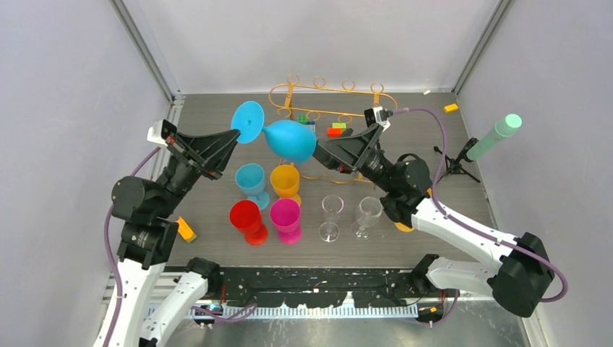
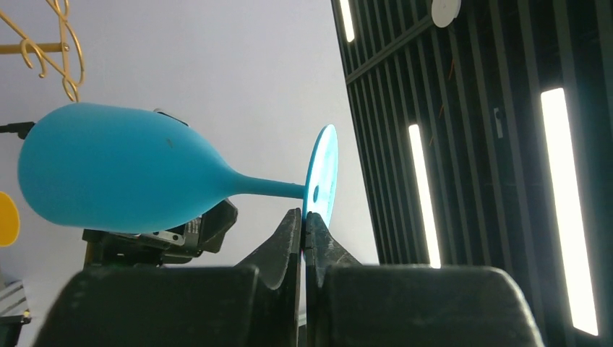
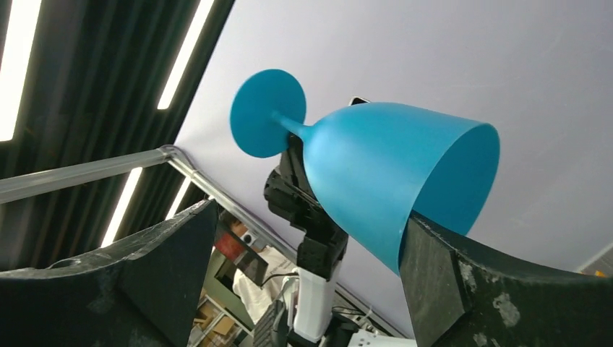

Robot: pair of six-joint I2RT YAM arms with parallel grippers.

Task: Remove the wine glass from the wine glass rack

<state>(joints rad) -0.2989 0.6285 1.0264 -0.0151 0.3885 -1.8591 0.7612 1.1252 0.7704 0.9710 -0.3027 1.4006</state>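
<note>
subject: one opaque turquoise-blue wine glass (image 1: 290,139), smooth and apparently plastic. it is clear of the gold-coloured thin wire wine glass rack (image 1: 334,89) and hangs in the air in front of it. it lies on its side above the grey wood-grain surface (image 1: 217,210), with the foot toward the left arm and the mouth toward the right arm.

left gripper (image 1: 235,134): clamped tight on the rim of the round foot. the left wrist view shows the two black fingertips (image 2: 293,228) pressed together on the edge of the disc, the stem running away level to the bowl (image 2: 116,173).

right gripper (image 1: 322,150): jaws spread wide around the mouth end of the bowl. in the right wrist view one finger (image 3: 434,267) sits at the rim, and actual contact cannot be confirmed. the other finger (image 3: 173,246) stands well apart from the glass, so this gripper has no hold.

handling assessment: the glass looks light and stiff, not brittle like the two clear stemmed glasses (image 1: 331,213) standing below. the surface is glossy and likely slippery. a pinch on the thin foot edge alone gives poor leverage, and the bowl could droop or twist out. the wide bowl is the better place to hold it, taken across its sides. a firm squeeze near the thin lip may flex it.

also standing below: light blue (image 1: 251,179), orange (image 1: 285,181), red (image 1: 247,219) and magenta (image 1: 286,217) goblets, grouped just beside one another.
</note>
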